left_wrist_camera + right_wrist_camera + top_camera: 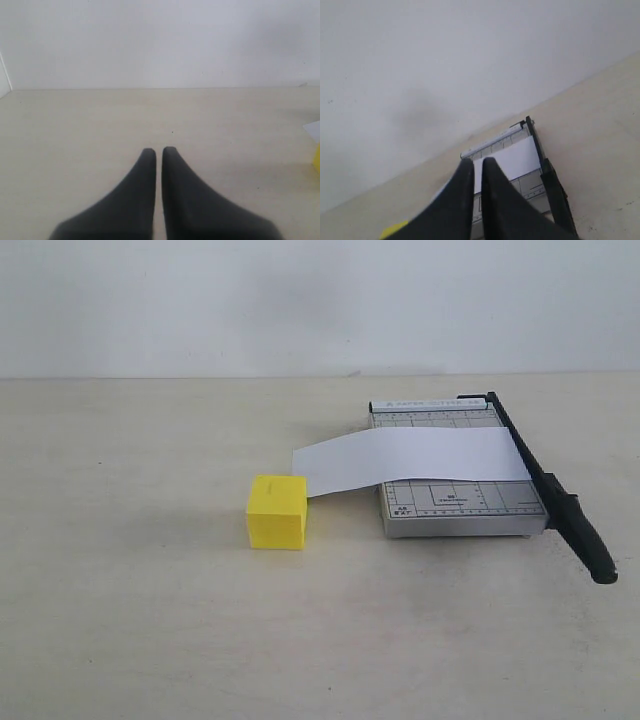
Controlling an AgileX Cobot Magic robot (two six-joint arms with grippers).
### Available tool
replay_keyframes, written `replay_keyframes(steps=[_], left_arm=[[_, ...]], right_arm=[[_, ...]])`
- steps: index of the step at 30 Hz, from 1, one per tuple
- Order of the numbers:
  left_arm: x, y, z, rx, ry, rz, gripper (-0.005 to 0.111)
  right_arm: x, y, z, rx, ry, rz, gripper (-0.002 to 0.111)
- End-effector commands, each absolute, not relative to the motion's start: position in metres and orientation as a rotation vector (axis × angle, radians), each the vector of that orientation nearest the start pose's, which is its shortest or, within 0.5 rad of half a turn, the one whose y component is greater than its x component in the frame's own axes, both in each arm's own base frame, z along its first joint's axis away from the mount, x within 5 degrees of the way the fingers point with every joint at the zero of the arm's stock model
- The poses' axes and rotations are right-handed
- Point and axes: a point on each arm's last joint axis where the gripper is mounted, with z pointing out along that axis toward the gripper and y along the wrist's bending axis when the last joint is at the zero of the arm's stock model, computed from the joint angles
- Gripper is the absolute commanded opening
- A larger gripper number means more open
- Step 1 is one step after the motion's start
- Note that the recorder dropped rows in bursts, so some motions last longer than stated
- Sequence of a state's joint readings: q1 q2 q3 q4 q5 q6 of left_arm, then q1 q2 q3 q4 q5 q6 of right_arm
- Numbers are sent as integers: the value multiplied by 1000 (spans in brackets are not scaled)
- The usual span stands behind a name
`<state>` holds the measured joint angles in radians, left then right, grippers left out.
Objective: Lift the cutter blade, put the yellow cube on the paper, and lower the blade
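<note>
Closed on nothing are the left gripper (159, 151) and right gripper (477, 162). Ahead of the right gripper lies the grey trimmer (455, 508), with the cutter blade (546, 485) flat along its right edge, handle end nearest. The paper (410, 460) crosses it sideways, and the yellow cube (277, 511) sits beside the paper's left end.

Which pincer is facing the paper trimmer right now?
The right pincer: the trimmer and paper lie just ahead of it. The left pincer faces mostly tabletop and wall.
</note>
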<state>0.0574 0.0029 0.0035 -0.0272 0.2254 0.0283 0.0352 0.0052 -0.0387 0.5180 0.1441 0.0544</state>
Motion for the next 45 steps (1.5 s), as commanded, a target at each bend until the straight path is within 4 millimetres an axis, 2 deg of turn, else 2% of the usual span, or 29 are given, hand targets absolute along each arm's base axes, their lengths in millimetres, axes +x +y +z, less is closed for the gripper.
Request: replay_keyframes(steps=[1,3,4,5,6,7,11,13,15,20,30,39,41,45], left_arm=[[56,3,194,-59,1693,26,4],[56,3,194,-59,1693,26,4],[56,3,194,-59,1693,26,4],[56,3,194,-59,1693,26,4],[56,3,194,-59,1693,26,4],[56,3,194,-59,1693,26,4],[56,3,194,-59,1693,26,4],[56,3,194,-59,1693,26,4],[56,3,194,-59,1693,26,4],[56,3,194,-59,1693,26,4],[56,3,194,-59,1693,26,4],[56,3,194,-59,1693,26,4],[56,3,194,-59,1693,26,4],[56,3,194,-59,1689,26,4]], right_arm=[[62,16,234,302,1748,521,24],[75,17,239,288,1873,487,37],[86,17,246,250,1943,433,47],[101,16,249,205,2055,358,58],[115,15,256,175,2128,309,63],[135,14,261,131,2232,249,65],[204,9,259,-9,2562,59,65],[229,8,252,-55,2662,19,65],[245,8,238,-119,2729,5,65],[263,10,205,-241,2816,12,65],[281,12,170,-273,2844,24,65],[288,17,149,-279,2869,106,64],[289,17,148,-279,2871,106,54],[289,17,149,-279,2860,103,17]])
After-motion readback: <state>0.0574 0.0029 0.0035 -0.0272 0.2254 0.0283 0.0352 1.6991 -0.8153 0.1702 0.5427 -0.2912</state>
